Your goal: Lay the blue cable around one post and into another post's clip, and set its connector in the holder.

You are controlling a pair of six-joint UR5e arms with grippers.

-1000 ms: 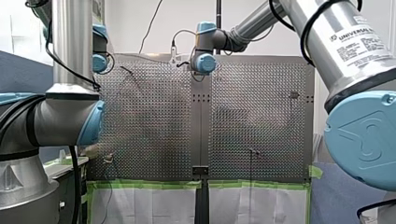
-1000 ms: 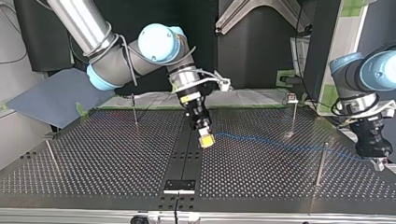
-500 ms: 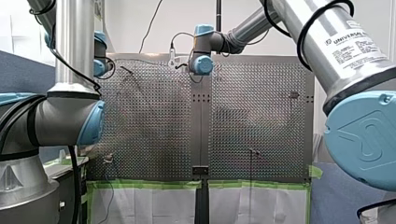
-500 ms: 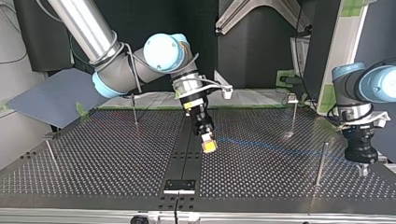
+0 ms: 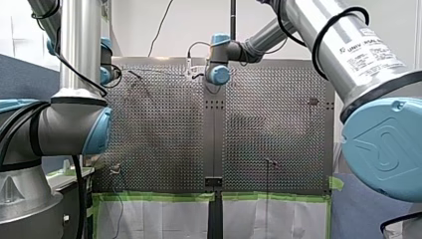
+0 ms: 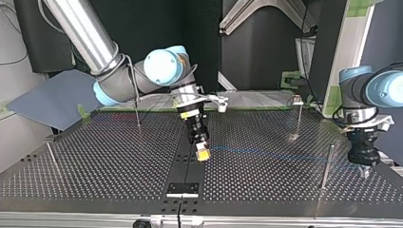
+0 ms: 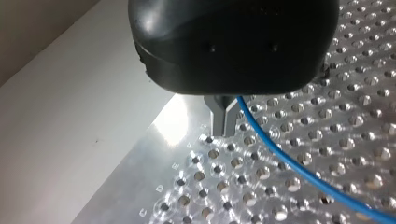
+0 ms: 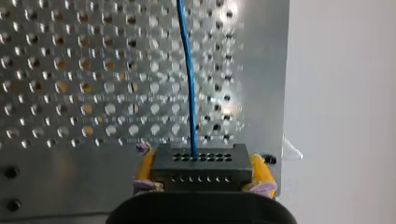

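Note:
The thin blue cable [image 6: 280, 154] runs low over the perforated table [image 6: 95, 166] between my two grippers. At the middle of the top view my right gripper [image 6: 203, 155] is shut on the cable's black connector [image 8: 201, 165], which sits between its yellow pads [image 8: 259, 170]; the cable [image 8: 187, 70] leads from it toward my left gripper. My left gripper [image 6: 364, 171], at that view's right, is shut on the cable [image 7: 299, 168] with its metal fingertips [image 7: 223, 119] just above the table's edge. A post with a clip [image 6: 297, 100] and a plain post [image 6: 326, 166] stand beside the cable. The holder [image 6: 182, 188] lies in front of my right gripper.
Two more thin posts stand at the top view's left, one far [image 6: 137, 111] and one near the edge [image 6: 51, 156]. A dark centre strip [image 6: 190, 166] splits the table. Green tape [image 5: 159, 196] lines the table's near edge in the front view.
My right gripper has swung lower and slightly toward the top view's left with the connector. My left gripper has shifted a little leftward in that view, still gripping the cable.

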